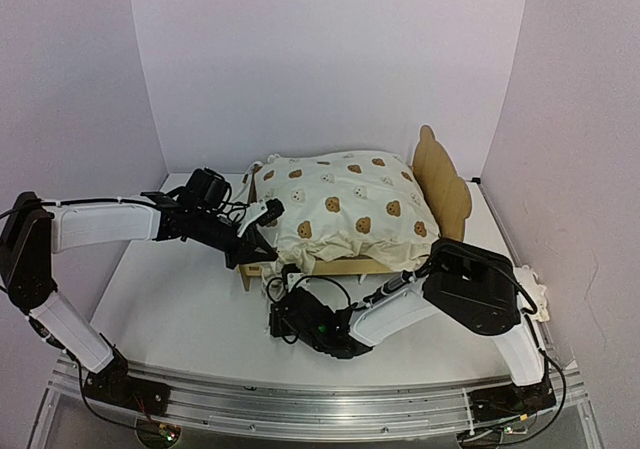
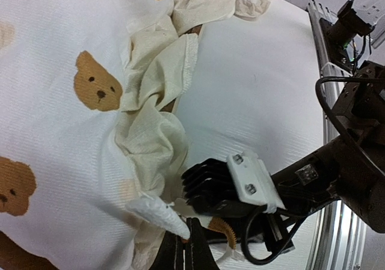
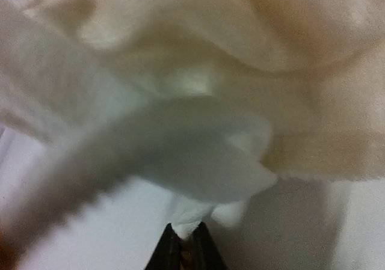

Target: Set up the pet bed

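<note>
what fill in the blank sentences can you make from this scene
1. The cushion is printed with ___ faces.
2. The headboard of the bed stands on the ___ in the top view.
3. The left gripper is ___ on the cushion's white tie.
Missing words: bear; right; shut
</note>
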`<action>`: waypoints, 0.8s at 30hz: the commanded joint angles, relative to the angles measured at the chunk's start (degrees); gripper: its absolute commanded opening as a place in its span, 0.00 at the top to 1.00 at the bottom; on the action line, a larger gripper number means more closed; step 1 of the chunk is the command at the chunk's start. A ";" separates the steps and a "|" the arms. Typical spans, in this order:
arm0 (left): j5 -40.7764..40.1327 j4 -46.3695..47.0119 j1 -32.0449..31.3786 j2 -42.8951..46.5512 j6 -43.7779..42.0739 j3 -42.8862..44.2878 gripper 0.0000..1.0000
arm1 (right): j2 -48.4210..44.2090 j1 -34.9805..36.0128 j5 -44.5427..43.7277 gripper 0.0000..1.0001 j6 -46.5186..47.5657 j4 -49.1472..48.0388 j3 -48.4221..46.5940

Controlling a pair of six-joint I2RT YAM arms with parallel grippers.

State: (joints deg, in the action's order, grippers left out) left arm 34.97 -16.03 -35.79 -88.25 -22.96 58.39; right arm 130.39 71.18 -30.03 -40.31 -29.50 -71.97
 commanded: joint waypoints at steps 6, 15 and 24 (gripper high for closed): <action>-14.98 -9.99 6.96 5.02 -6.97 10.90 1.00 | -2.15 0.10 1.04 1.00 -1.43 0.10 8.45; -23.19 -15.76 16.92 10.66 -14.17 13.75 1.00 | -2.89 -1.48 8.90 1.00 0.25 -0.01 12.46; -20.82 -13.62 23.22 11.21 -17.85 15.59 1.00 | -4.94 -4.34 13.00 1.00 0.05 1.17 17.43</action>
State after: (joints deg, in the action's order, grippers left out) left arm 16.48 -34.53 -14.48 -80.84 -38.09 68.66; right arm 125.38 67.56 -20.63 -40.32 -39.52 -58.86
